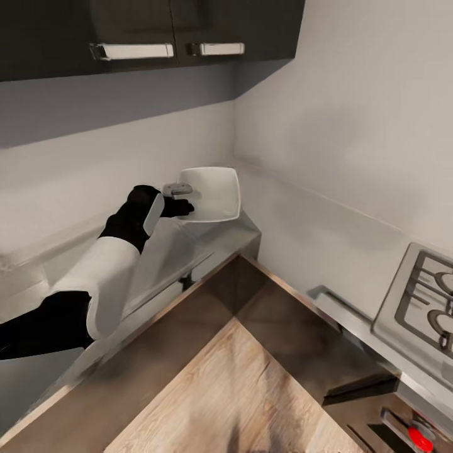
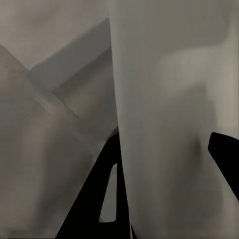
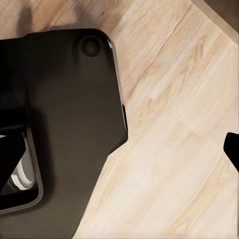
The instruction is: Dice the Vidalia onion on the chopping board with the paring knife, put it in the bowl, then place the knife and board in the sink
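Note:
The white squarish bowl (image 1: 214, 192) hangs tilted over the far corner end of the grey countertop (image 1: 207, 251), its inside facing me and nothing visible in it. My left gripper (image 1: 178, 197) is shut on the bowl's near rim. In the left wrist view the bowl's white wall (image 2: 164, 124) stands between the dark fingers (image 2: 107, 199). The right wrist view looks down at wooden floor (image 3: 174, 124) and my black base (image 3: 64, 124), with a fingertip (image 3: 232, 148) at each side of the frame, so the right gripper looks open and holds nothing. Onion, board, knife and sink are out of view.
White walls meet in a corner right behind the bowl. Dark upper cabinets (image 1: 145, 31) with metal handles hang above it. A gas hob (image 1: 421, 296) sits on the worktop at the right, with a red knob (image 1: 420, 438) below. Dark cabinet fronts (image 1: 251, 296) form an inner corner over the wooden floor.

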### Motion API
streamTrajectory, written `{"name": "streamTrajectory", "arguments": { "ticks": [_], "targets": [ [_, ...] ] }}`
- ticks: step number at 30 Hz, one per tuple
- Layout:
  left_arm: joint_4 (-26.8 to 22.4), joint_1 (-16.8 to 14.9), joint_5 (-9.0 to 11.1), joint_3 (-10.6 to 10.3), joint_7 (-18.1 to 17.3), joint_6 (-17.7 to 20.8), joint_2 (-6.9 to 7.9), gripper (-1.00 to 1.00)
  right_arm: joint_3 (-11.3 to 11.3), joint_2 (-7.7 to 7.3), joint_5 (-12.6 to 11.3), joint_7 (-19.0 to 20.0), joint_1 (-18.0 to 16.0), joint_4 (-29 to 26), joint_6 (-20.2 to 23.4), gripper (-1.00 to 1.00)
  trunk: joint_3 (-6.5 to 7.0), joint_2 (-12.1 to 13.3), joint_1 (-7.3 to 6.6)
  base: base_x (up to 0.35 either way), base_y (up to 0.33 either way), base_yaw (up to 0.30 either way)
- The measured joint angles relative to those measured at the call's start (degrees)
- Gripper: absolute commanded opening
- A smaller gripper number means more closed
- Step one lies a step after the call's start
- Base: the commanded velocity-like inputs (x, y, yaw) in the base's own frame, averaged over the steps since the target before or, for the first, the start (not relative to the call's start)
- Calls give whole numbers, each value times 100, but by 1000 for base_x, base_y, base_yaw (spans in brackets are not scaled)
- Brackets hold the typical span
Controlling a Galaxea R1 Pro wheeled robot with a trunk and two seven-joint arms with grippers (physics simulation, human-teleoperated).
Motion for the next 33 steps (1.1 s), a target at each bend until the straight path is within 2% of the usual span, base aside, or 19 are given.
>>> {"name": "streamTrajectory", "arguments": {
  "ticks": [16, 33],
  "targets": [
    [51, 7, 8, 0, 0, 0, 3, -100, 0, 0, -2, -2, 0, 4, 0, 100, 80, 0, 0, -331, 35, 252],
    [52, 438, 6, 31, -8, -2, 21, -100, -2, 0, 0, -4, 0, -1, 0, 100, 164, 0, 0, -331, 20, 253]
  ]
}}
